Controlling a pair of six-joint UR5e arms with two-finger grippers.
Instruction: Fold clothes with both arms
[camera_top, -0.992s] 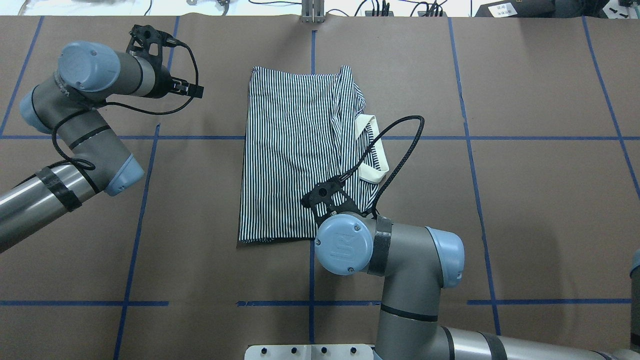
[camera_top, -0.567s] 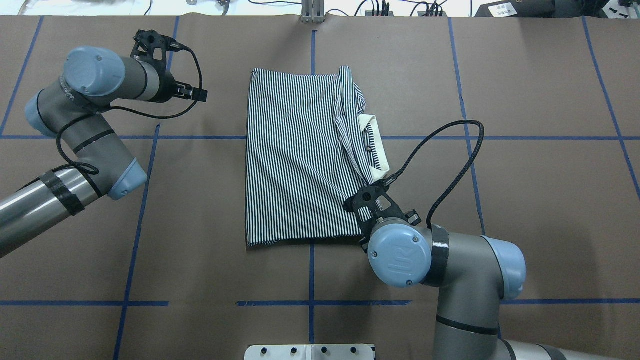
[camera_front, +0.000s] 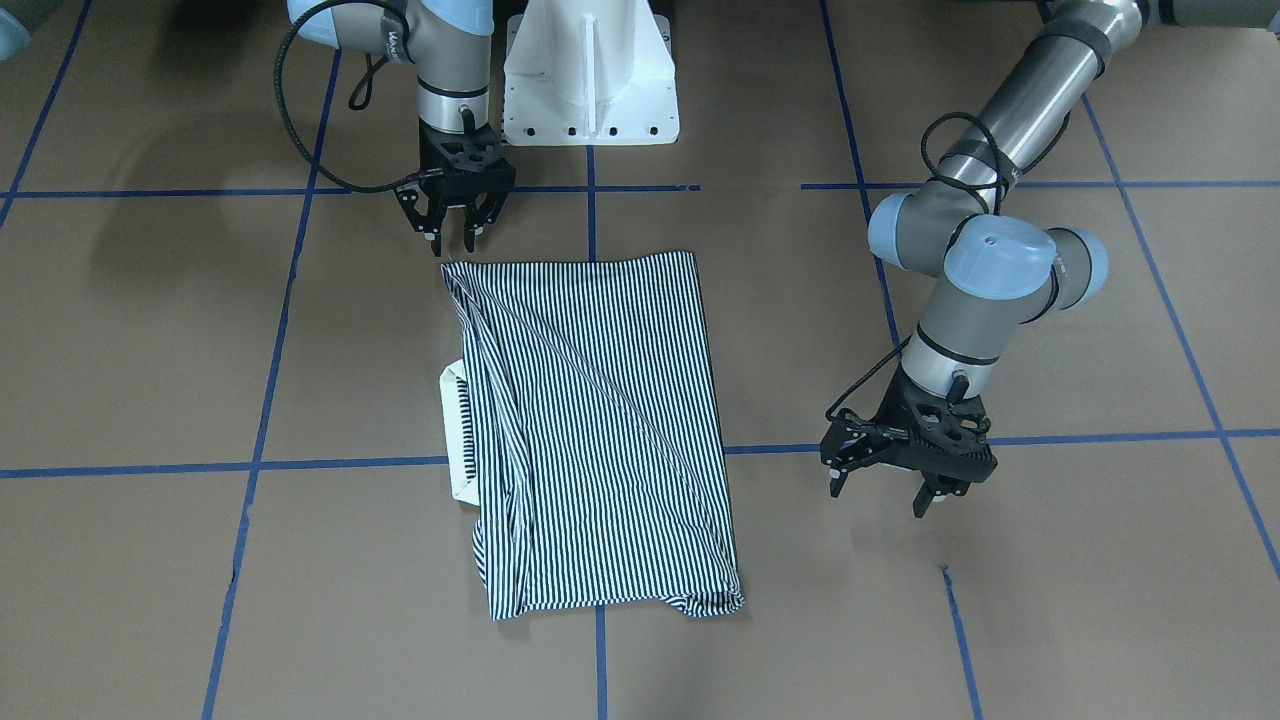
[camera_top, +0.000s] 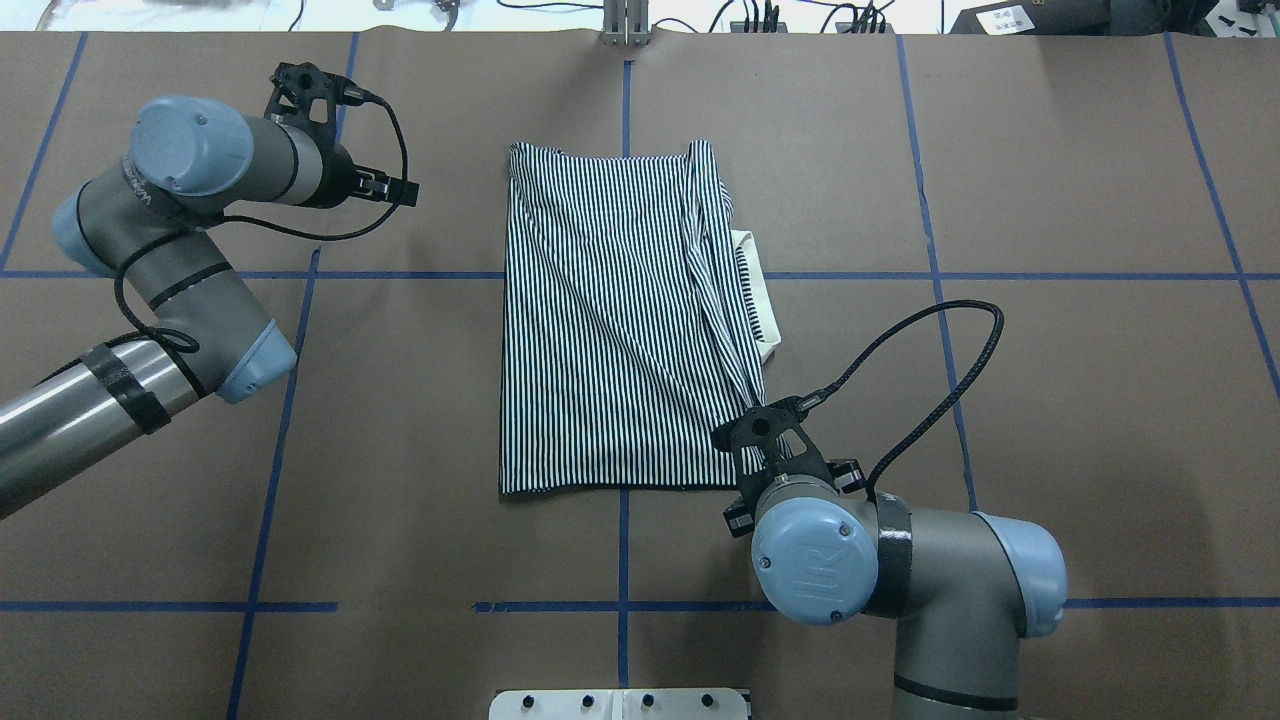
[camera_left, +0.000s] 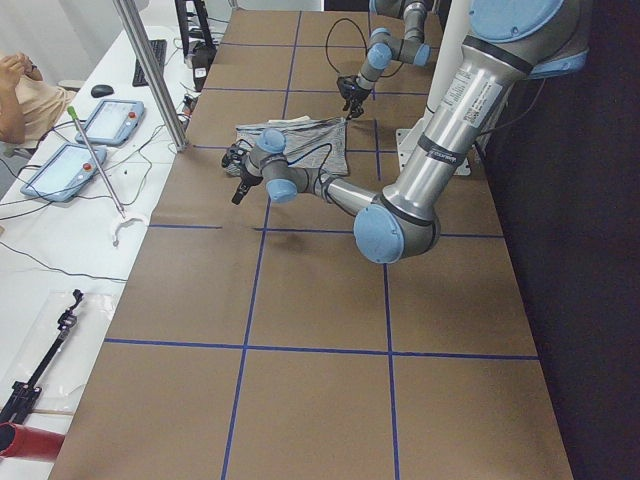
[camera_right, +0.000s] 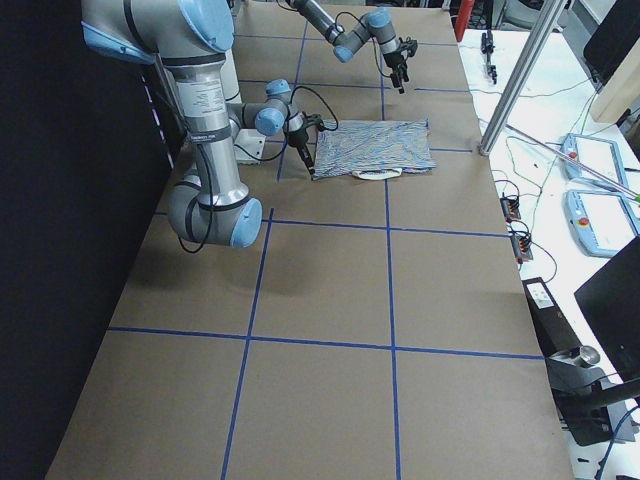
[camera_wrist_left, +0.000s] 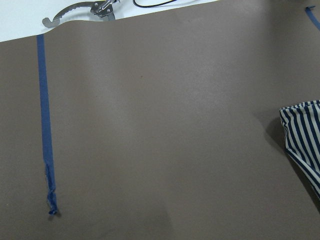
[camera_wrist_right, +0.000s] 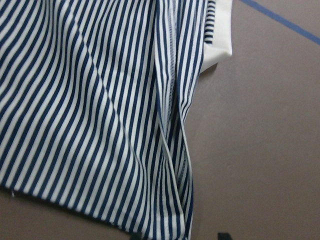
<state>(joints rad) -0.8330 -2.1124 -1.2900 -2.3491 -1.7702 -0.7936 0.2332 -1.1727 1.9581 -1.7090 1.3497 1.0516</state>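
Observation:
The clothes are one navy-and-white striped shirt (camera_top: 620, 320), folded into a rough rectangle at the table's middle. Its cream collar (camera_top: 765, 300) pokes out on the robot's right side, and a diagonal crease crosses the top layer (camera_front: 600, 400). My right gripper (camera_front: 452, 238) hangs open just past the shirt's corner nearest the robot, holding nothing. My left gripper (camera_front: 878, 497) is open and empty above bare table, well clear of the shirt's other side. The right wrist view shows the stripes (camera_wrist_right: 100, 100) and the collar (camera_wrist_right: 220, 30) close up. Only a shirt corner (camera_wrist_left: 302, 137) shows in the left wrist view.
Brown paper with blue tape lines (camera_top: 620, 605) covers the table. The white pedestal base (camera_front: 590, 80) stands at the robot's edge. Past the far edge are a metal post (camera_left: 150, 70), tablets (camera_left: 110, 120), cables and a seated person (camera_left: 20, 95).
My right arm has swung to the robot's right and back toward the base, off the shirt. The shirt has shifted slightly right and lies flatter. The left arm has barely moved.

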